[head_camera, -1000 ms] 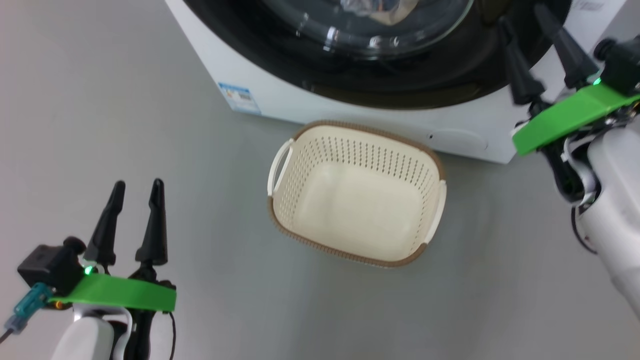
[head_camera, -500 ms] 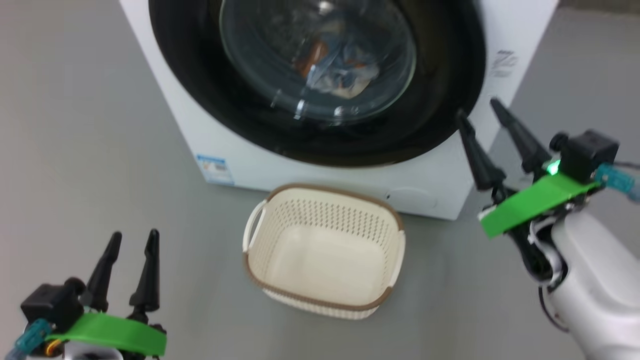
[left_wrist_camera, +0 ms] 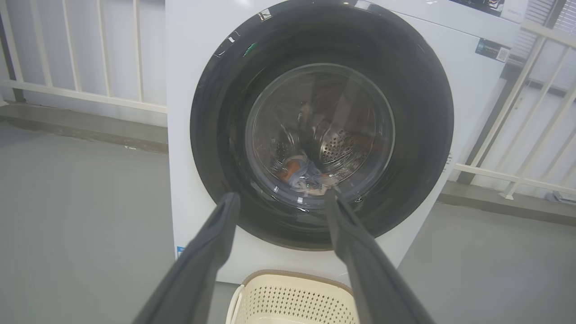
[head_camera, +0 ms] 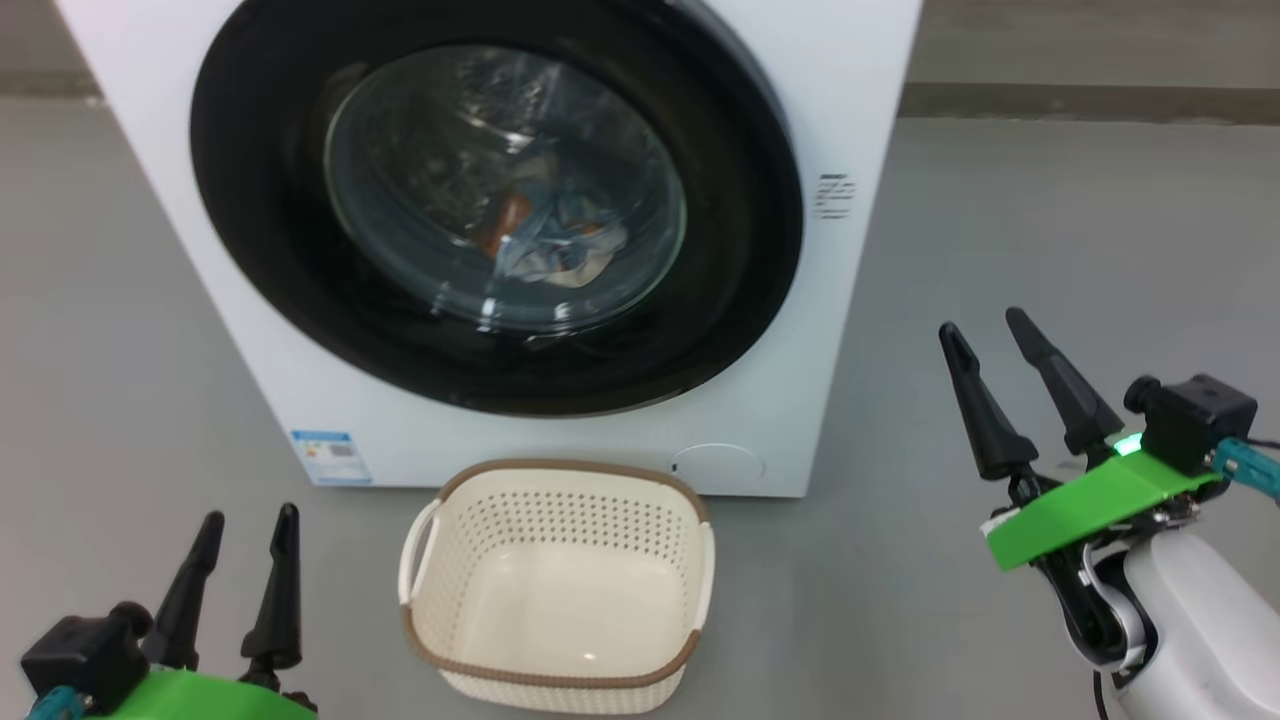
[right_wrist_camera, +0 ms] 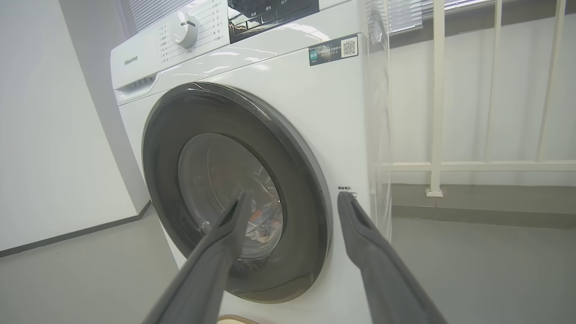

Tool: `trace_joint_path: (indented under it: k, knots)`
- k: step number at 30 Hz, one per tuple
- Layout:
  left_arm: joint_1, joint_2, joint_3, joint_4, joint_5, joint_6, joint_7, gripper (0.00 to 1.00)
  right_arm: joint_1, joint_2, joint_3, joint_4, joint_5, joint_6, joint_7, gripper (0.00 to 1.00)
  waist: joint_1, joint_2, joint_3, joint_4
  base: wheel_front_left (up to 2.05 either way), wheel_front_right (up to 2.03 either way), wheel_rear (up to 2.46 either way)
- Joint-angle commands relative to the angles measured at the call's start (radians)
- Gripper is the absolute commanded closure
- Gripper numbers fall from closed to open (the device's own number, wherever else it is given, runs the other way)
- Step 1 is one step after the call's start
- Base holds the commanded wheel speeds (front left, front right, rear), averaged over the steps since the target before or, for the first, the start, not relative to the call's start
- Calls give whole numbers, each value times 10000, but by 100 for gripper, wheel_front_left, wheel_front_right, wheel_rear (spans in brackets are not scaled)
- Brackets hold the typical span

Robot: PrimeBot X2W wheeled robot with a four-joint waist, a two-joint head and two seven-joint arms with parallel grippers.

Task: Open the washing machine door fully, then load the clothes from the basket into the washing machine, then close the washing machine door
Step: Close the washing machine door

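The washing machine stands in front of me with the washing machine door shut flat against its front. Through the glass, the clothes lie in the drum, light blue with some orange. They also show in the left wrist view as clothes. The basket sits empty on the floor just below the door. My left gripper hangs open at the lower left, away from the basket. My right gripper is open to the right of the machine, touching nothing. Each wrist view shows spread fingers, left gripper and right gripper.
Grey floor lies around the machine. A white railing runs behind and beside it, seen also as railing. A white wall stands past the machine's far side. The control knob sits on the top panel.
The head camera has tilted up, so the whole door now shows. My right gripper has drawn back from the door's right rim, rising a little. The left gripper has moved a little.
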Motion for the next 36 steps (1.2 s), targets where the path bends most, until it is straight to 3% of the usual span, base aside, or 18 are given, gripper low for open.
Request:
trace_joint_path:
  k: [1, 15, 36]
  knots:
    - [-154, 309, 439, -315, -68, 67, 0, 0, 160, -37, 12, -385, 47, -27, -48, 0, 2, 0, -390, -514, 0, 0, 0]
    - [494, 334, 415, -537, -382, -23, -33, 0, 1510, -130, -431, -779, -228, -27, -48, 0, 2, 0, -831, -1355, 0, 0, 0]
    - [547, 300, 300, -462, -383, -14, -219, 0, 2120, 73, -1201, -685, -792, -27, -48, 0, 2, 0, -914, -1342, 0, 0, 0]
